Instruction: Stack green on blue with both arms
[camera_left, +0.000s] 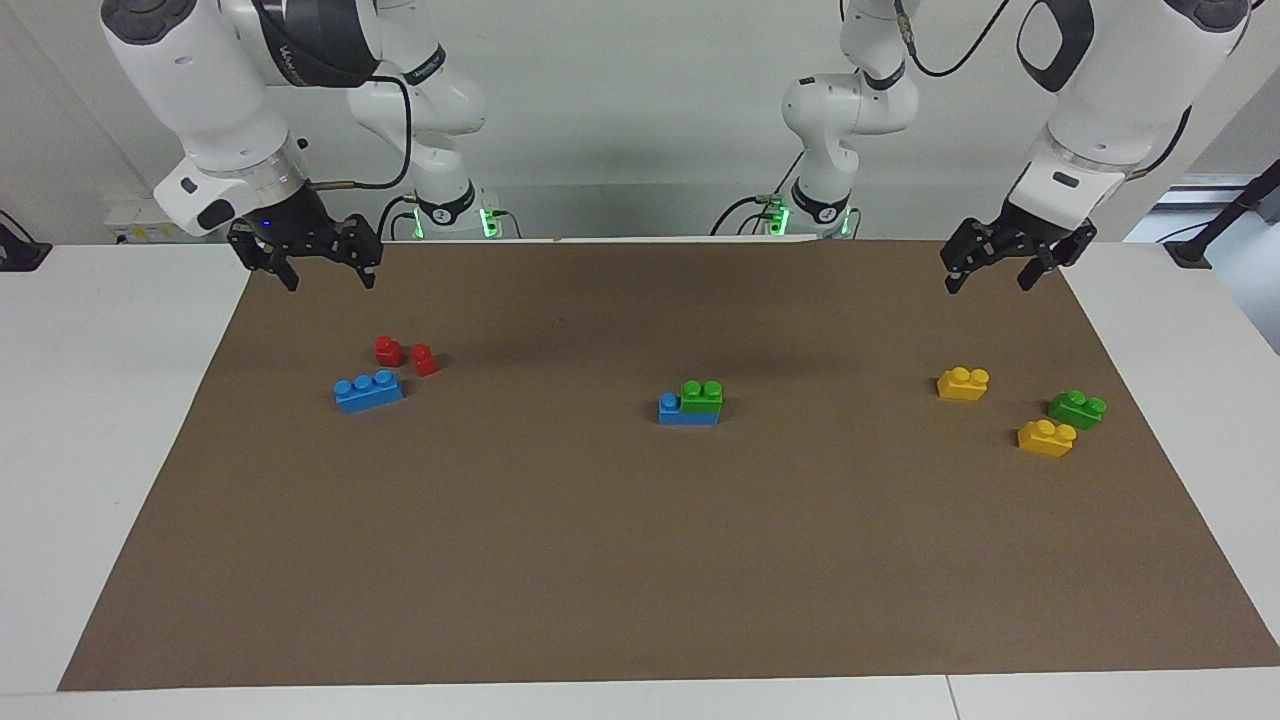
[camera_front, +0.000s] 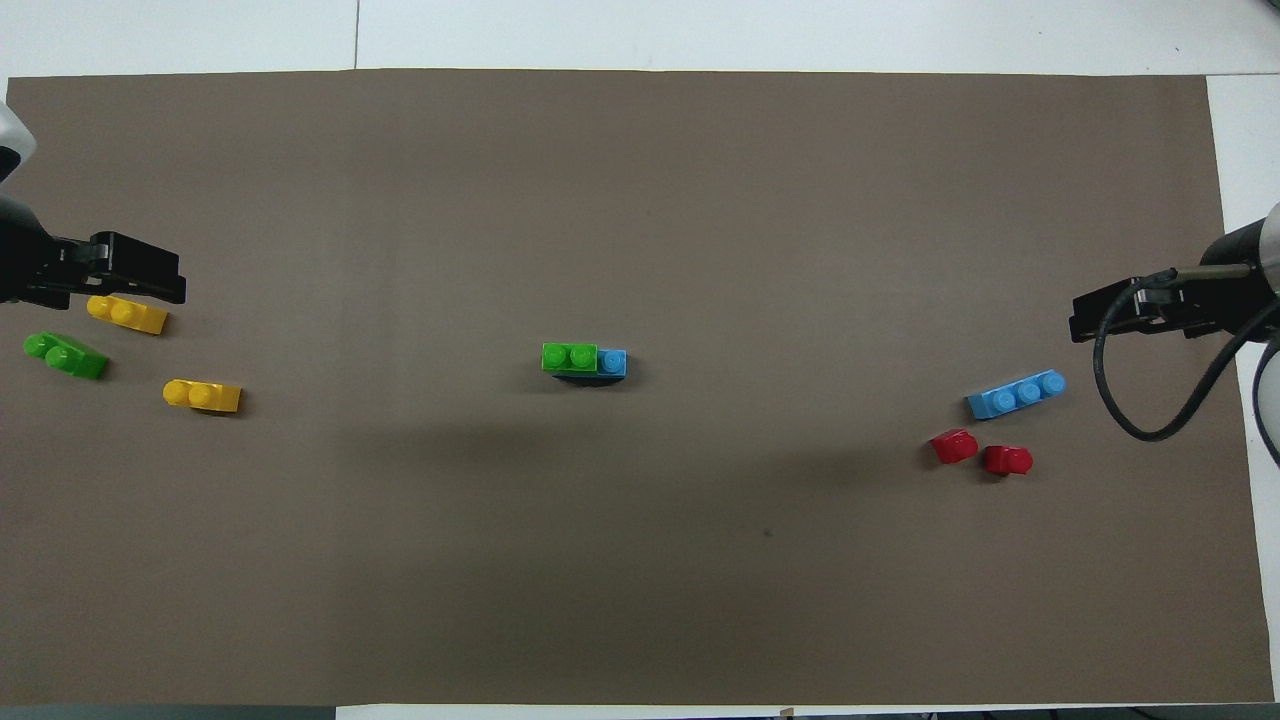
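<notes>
A green brick (camera_left: 702, 396) sits on one end of a blue brick (camera_left: 683, 411) in the middle of the brown mat; one blue stud stays uncovered, as the overhead view shows for the green (camera_front: 569, 357) and the blue (camera_front: 613, 362). A second green brick (camera_left: 1077, 409) lies at the left arm's end. A second blue brick (camera_left: 369, 391) lies at the right arm's end. My left gripper (camera_left: 987, 283) hangs open and empty over the mat at its own end. My right gripper (camera_left: 330, 282) hangs open and empty over the mat at its end.
Two yellow bricks (camera_left: 963, 383) (camera_left: 1046, 438) lie beside the loose green one. Two small red pieces (camera_left: 388, 350) (camera_left: 425, 360) lie just nearer to the robots than the loose blue brick. The brown mat (camera_left: 640, 560) covers most of the white table.
</notes>
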